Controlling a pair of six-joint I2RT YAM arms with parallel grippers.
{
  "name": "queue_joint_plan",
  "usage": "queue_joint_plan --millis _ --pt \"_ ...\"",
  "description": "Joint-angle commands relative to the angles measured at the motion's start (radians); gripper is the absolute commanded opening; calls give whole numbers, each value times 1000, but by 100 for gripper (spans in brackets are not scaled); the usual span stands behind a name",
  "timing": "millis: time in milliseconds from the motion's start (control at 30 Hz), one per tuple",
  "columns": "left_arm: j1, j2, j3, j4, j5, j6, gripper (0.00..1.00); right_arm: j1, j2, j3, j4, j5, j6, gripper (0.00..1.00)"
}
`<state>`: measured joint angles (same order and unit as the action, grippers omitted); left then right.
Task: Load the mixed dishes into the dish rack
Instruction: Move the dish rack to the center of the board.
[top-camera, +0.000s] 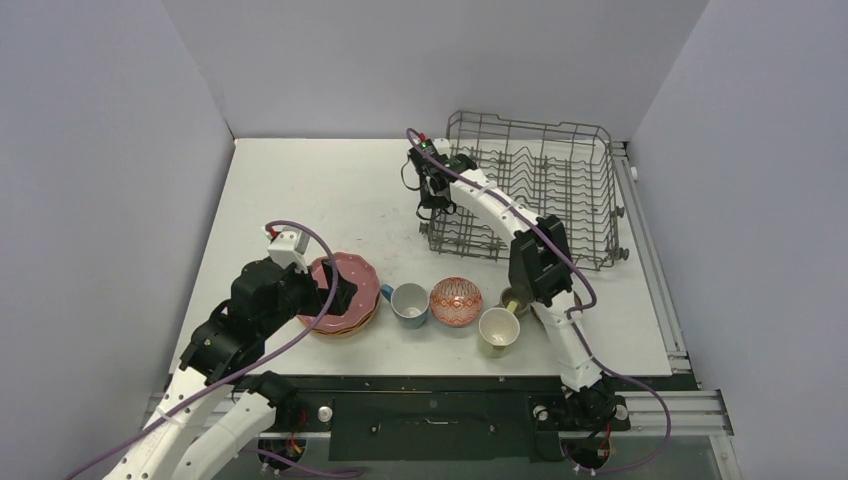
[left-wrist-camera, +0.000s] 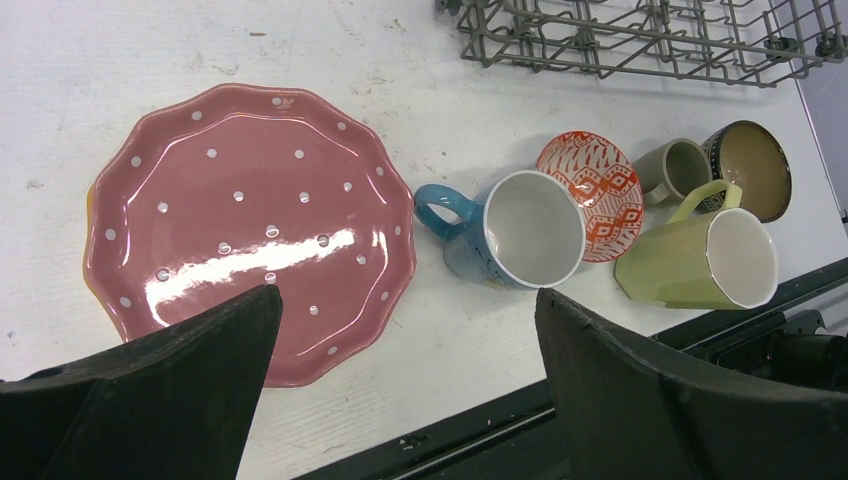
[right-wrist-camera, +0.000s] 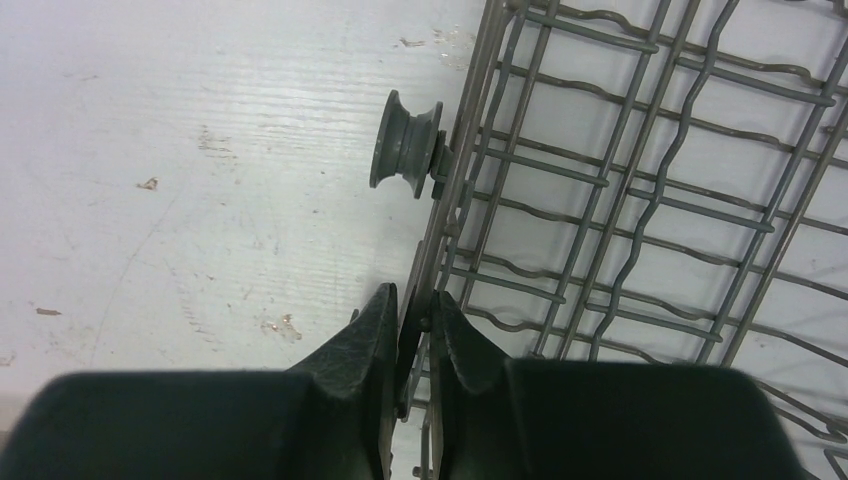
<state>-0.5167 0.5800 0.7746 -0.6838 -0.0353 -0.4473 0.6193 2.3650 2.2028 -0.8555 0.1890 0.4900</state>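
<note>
1. Grey wire dish rack (top-camera: 596, 130) sits at upper right of the top view; no dish shows inside it.
2. Right gripper (right-wrist-camera: 415, 305) is pinched almost shut on the rack's left side wire, with its arm stretched far forward. The step in hand is probably steadying or shifting the rack.
3. Left gripper (left-wrist-camera: 405, 300) hovers over the pink dotted plate (left-wrist-camera: 250, 220) at lower left, arm folded, fingers spread wide and holding nothing.
4. Next move, as judged: lower the left fingers onto the plate's rim. The plate lies flat, so an edge grip is needed.
</note>
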Motion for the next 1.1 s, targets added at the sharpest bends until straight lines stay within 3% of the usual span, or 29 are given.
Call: queue_joint_plan --millis 0,433,1067 --pt "6 -9 -2 60 14 14 96 76 6 64 254 -148 -44 0" --pt "6 -18 -2 62 18 13 96 143 46 116 371 -221 -65 0" --pt "9 -18 -3 62 21 13 96 195 101 173 538 -236 60 0"
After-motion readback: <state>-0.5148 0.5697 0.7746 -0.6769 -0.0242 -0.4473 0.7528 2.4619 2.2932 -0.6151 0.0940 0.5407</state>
